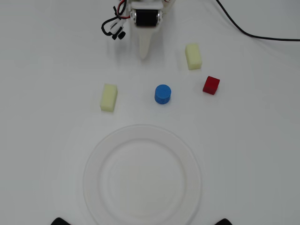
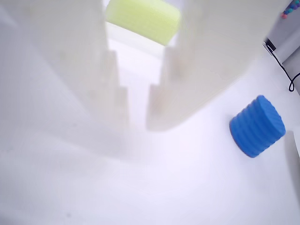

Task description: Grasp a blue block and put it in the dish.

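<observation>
While bench [image 1: 262, 154] is mostly bare, dish [image 1: 143, 140] sits empty at its near edge, ready to receive. End effector [image 1: 144, 55] hangs at far edge, slightly parted, holding nothing. Blue block [image 1: 162, 93] stands mid-bench between them, ungrasped.

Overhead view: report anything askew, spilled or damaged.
Nothing stands out. The blue block, red cube and two yellow blocks sit apart on the table, the dish is empty and whole.
</observation>
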